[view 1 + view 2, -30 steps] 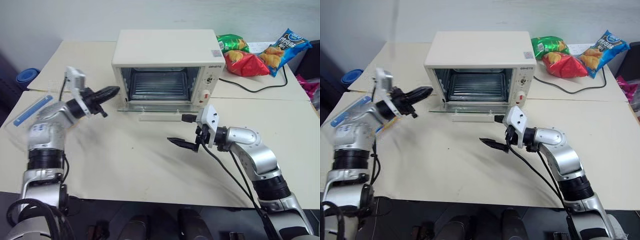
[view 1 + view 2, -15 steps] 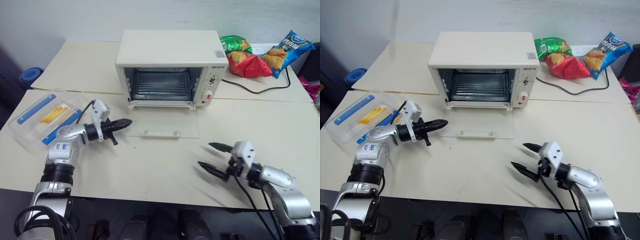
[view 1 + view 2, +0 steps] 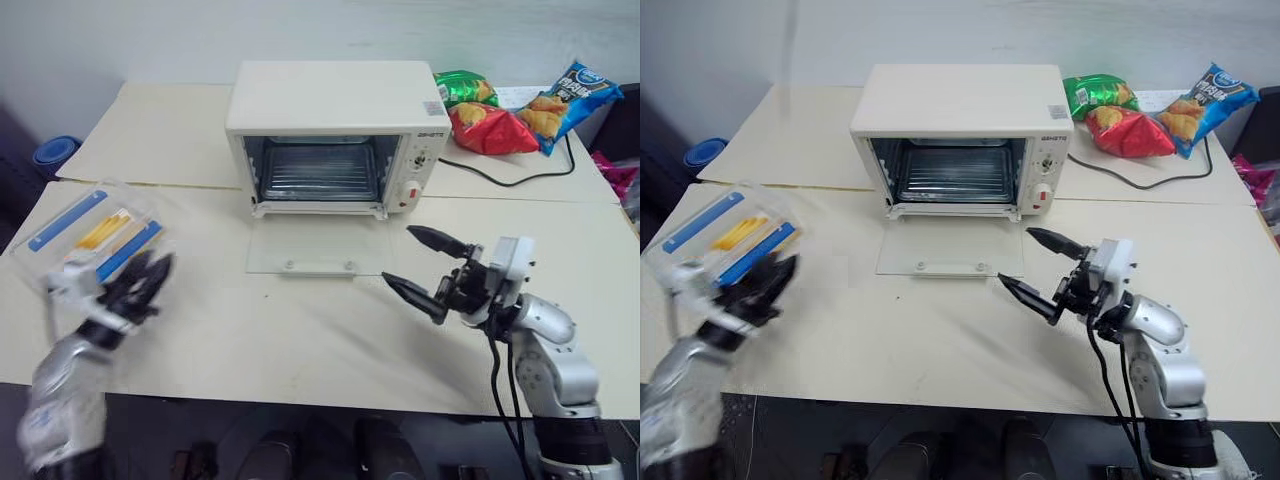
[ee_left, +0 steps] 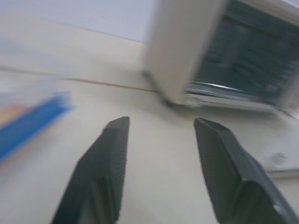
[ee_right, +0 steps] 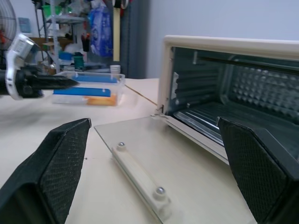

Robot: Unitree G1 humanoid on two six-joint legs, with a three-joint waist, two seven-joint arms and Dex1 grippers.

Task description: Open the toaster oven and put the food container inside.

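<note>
The food container (image 3: 85, 232) lies flat on the table (image 3: 300, 330), just ahead of the left gripper (image 3: 140, 285) and well to the left of the toaster oven (image 3: 330, 130). It is a clear box with blue clips and yellow strips inside, and nothing grips it. The left gripper hovers just short of the container's near edge, its two fingers parted with nothing between them, as the left wrist view shows.

The oven's glass door (image 3: 315, 247) is dropped flat onto the table, its white bar handle (image 3: 318, 265) at the free edge, and the wire rack inside is bare. So the opening looks done, and picking up the container is the step in hand.

The right gripper (image 3: 420, 265) sits just beyond the door's right corner, its jaws spread wide and empty, pointing toward the door.

To do the pick well, the left gripper should straddle a short side or rim, close firmly on rigid plastic rather than a clip, and keep the box level. The carry must clear the lowered door.

Snack bags (image 3: 500, 115) lie behind the oven's right side.
</note>
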